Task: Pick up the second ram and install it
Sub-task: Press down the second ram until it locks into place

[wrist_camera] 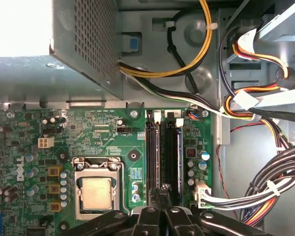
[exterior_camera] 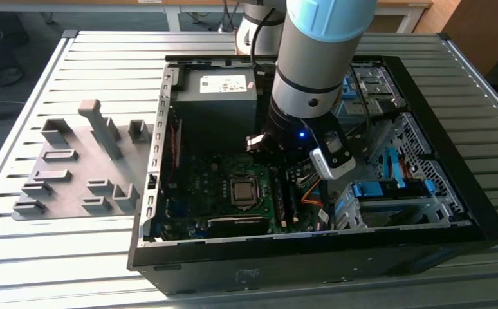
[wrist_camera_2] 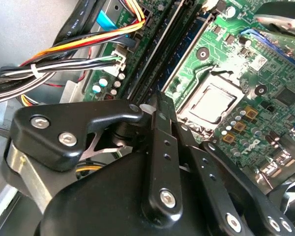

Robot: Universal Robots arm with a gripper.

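The arm reaches down into the open computer case [exterior_camera: 480, 212], which lies on its side on the slatted metal table [exterior_camera: 103, 64], nearer the table's edge on the exterior view's right. The claw [wrist_camera: 163, 192] hangs low over the green motherboard [wrist_camera: 103, 137], right above the pair of long black memory slots [wrist_camera: 162, 152] that run beside the processor socket [wrist_camera: 97, 192]. In both wrist views the claw's fingers [wrist_camera_2: 163, 123] are drawn in together to a narrow tip, with the black linkage bars folded close behind them. Whether a thin edge is pinched between them I cannot tell; the tip sits against the near end of the slots.

The second ram [wrist_camera: 152, 155] appears as a thin dark strip standing in one of the two slots, seen edge-on in the first wrist view; which slot holds which stick is hard to make out. In the second wrist view the slots [wrist_camera_2: 162, 54] run away from the claw's tip toward the picture's top edge, with a bundle of coloured cables [wrist_camera_2: 64, 54] off to their left.

In the exterior view, a grey holder tray [exterior_camera: 77, 167] with upright blocks lies on the table, right beside the case toward the exterior view's left edge. The power supply box [exterior_camera: 215, 84] sits in the case corner farthest from the camera.
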